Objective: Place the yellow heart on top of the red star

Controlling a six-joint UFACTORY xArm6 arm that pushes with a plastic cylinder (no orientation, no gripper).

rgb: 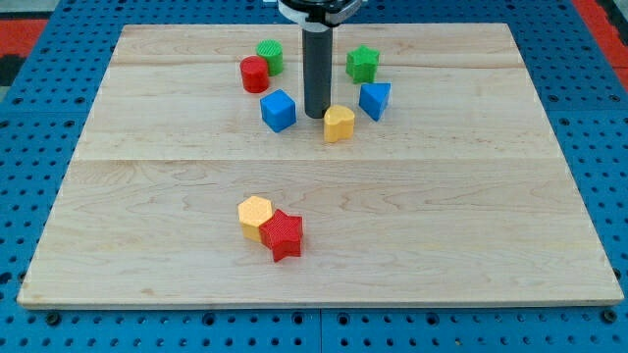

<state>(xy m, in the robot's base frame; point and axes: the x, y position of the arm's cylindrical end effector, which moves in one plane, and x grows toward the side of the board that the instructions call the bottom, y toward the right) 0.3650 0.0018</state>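
Note:
The yellow heart (pixel 339 124) lies near the board's upper middle. My tip (pixel 315 115) rests just to the left of it, touching or nearly touching its upper left side. The red star (pixel 283 233) lies well below, toward the view's bottom, left of centre. A yellow hexagon block (pixel 254 216) touches the star's upper left side.
A blue cube (pixel 278 110) sits left of my tip. A blue block (pixel 374 100) sits right of the heart. A red cylinder (pixel 254 75), a green cylinder (pixel 270 56) and a green star (pixel 362 64) lie near the top. The wooden board (pixel 491 245) holds them all.

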